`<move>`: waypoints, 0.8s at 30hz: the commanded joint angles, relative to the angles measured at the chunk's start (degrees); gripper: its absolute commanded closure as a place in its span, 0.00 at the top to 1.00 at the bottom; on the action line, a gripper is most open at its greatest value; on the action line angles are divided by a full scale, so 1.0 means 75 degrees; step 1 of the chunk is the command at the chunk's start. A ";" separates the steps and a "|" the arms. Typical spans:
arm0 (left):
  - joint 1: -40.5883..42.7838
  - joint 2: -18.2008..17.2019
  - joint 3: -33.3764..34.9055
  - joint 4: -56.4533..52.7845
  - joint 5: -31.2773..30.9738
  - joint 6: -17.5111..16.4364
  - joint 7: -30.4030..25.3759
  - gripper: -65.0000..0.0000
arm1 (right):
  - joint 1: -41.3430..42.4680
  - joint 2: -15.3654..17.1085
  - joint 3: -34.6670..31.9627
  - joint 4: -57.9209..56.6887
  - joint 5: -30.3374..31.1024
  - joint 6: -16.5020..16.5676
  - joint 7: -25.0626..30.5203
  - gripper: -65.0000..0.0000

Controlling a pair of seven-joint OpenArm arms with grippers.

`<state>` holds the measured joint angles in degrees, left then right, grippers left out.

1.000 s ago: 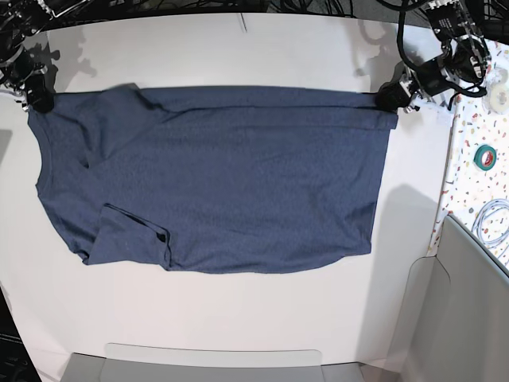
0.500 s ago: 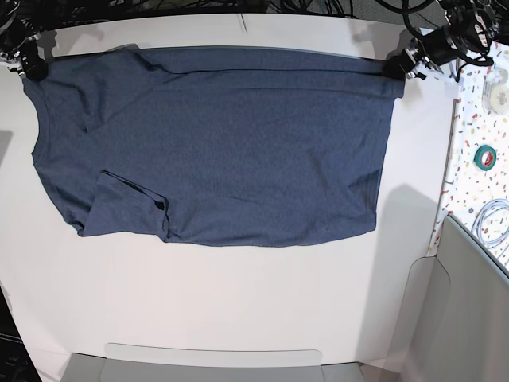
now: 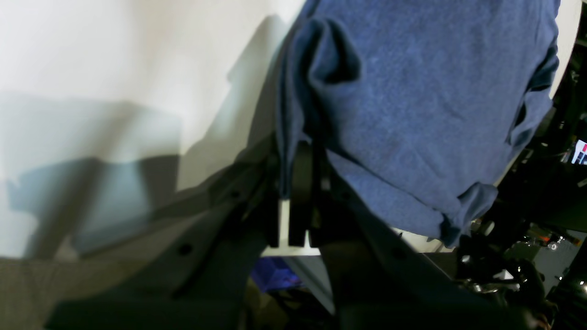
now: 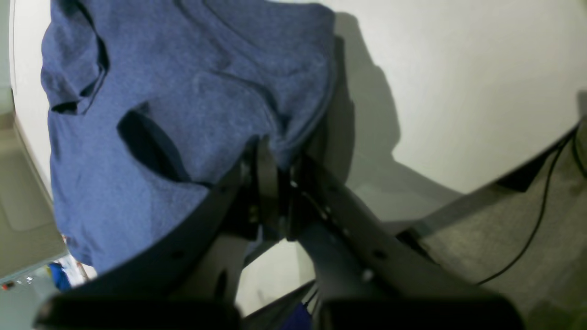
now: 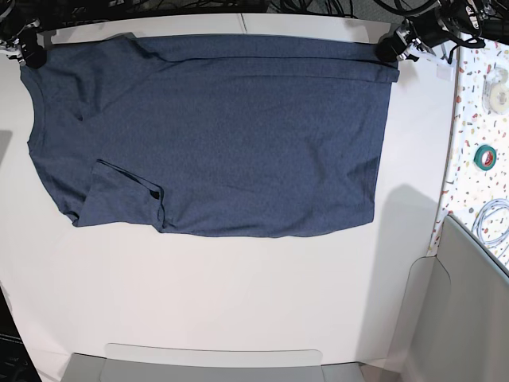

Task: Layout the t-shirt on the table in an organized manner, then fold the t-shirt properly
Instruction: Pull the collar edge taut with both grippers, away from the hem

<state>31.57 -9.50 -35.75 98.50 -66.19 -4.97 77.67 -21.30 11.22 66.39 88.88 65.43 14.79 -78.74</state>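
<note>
Shirt lies spread plain-side up across the far half of the table. Left claw pinches its far-right corner, right claw its far-left corner.

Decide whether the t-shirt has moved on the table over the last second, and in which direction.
Yes. The t-shirt has slid toward the table's far edge: its top hem now nearly reaches that edge, leaving more bare table below it.
</note>
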 commanded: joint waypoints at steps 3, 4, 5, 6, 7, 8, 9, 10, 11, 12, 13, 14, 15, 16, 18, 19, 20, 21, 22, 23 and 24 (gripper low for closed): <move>0.0286 -0.0099 -0.0069 0.0106 -0.0053 -0.0011 -0.0222 0.00 | -0.0061 0.0174 0.0051 0.0322 0.0144 -0.0008 0.0072 0.00; 0.0344 -0.0099 -0.0069 0.0106 -0.0053 -0.0011 -0.0234 0.00 | -0.0061 0.0174 0.0051 0.0346 0.0144 -0.0008 0.0072 0.00; 0.0379 -0.0099 -0.0069 0.0106 -0.0053 -0.0011 -0.0234 0.00 | -0.0096 0.0174 0.0051 0.0346 0.0144 -0.0008 0.0072 0.00; 0.0391 -0.0099 -0.0069 0.0106 -0.0053 -0.0011 -0.0234 0.00 | -0.0143 0.0174 0.0051 0.0346 0.0144 -0.0008 0.0072 0.00; 0.0415 -0.0099 -0.0069 0.0106 -0.0053 -0.0011 -0.0234 0.00 | -0.0155 0.0174 0.0039 0.0346 0.0144 -0.0008 0.0072 0.00; 0.0461 -0.0099 -0.0069 0.0106 -0.0053 -0.0011 -0.0246 0.00 | -0.0155 0.0174 0.0039 0.0346 0.0144 -0.0008 0.0072 0.00; 0.0485 -0.0099 -0.0069 0.0106 -0.0053 -0.0011 -0.0246 0.00 | -0.0155 0.0174 0.0039 0.0346 0.0144 -0.0008 0.0072 0.00; 0.0485 -0.0099 -0.0069 0.0106 -0.0053 -0.0011 -0.0246 0.00 | -0.0167 0.0174 0.0039 0.0346 0.0144 -0.0008 0.0072 0.00; 0.0485 -0.0099 -0.0069 0.0106 -0.0053 -0.0011 -0.0246 0.00 | -0.0167 0.0162 0.0039 0.0346 0.0144 -0.0008 0.0072 0.00; 0.0485 -0.0099 -0.0069 0.0106 -0.0053 -0.0011 -0.0246 0.00 | -0.0167 0.0162 0.0039 0.0346 0.0144 -0.0008 0.0072 0.00; 0.0485 -0.0099 -0.0069 0.0106 -0.0053 -0.0011 -0.0246 0.00 | -0.0190 0.0162 0.0039 0.0346 0.0144 -0.0008 0.0072 0.00; 0.0485 -0.0099 -0.0081 0.0106 -0.0053 -0.0011 -0.0246 0.00 | -0.0249 0.0162 0.0051 0.0346 0.0144 -0.0008 0.0072 0.00; 0.0485 -0.0099 -0.0081 0.0106 -0.0053 -0.0011 -0.0246 0.00 | -0.0284 0.0162 0.0051 0.0346 0.0144 -0.0008 0.0072 0.00; 0.0485 -0.0099 -0.0081 0.0106 -0.0053 -0.0011 -0.0246 0.00 | -0.0307 0.0162 0.0039 0.0346 0.0144 -0.0008 0.0072 0.00; 0.0543 -0.0099 -0.0081 0.0106 -0.0053 -0.0011 -0.0258 0.00 | -0.0319 0.0162 0.0039 0.0346 0.0132 -0.0008 0.0072 0.00; 0.0579 -0.0099 -0.0081 0.0118 -0.0053 -0.0011 -0.0281 0.00 | -0.0331 0.0162 0.0039 0.0346 0.0132 -0.0008 0.0072 0.00; 0.0590 -0.0099 -0.0081 0.0118 -0.0053 -0.0011 -0.0375 0.00 | -0.0342 0.0162 0.0039 0.0346 0.0132 -0.0008 0.0072 0.00; 0.0637 -0.0088 -0.0081 0.0118 -0.0053 -0.0011 -0.0516 0.00 | -0.0389 0.0162 0.0039 0.0346 0.0132 -0.0008 0.0072 0.04; 0.0696 -0.0052 -0.0081 0.0118 -0.0053 -0.0011 -0.0656 0.00 | -0.0413 0.0162 0.0039 0.0346 0.0132 -0.0008 0.0072 0.08; 0.0743 -0.0017 -0.0081 0.0118 -0.0053 -0.0011 -0.0750 0.02 | -0.0425 0.0162 0.0039 0.0346 0.0132 -0.0008 0.0072 0.13; 0.0754 -0.0006 -0.0081 0.0130 -0.0053 0.0001 -0.0785 0.05 | -0.0425 0.0162 0.0039 0.0346 0.0132 -0.0008 0.0072 0.18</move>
<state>36.49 -9.15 -35.77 98.74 -67.70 -5.39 71.85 -24.08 11.22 66.24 90.52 65.32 14.79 -78.85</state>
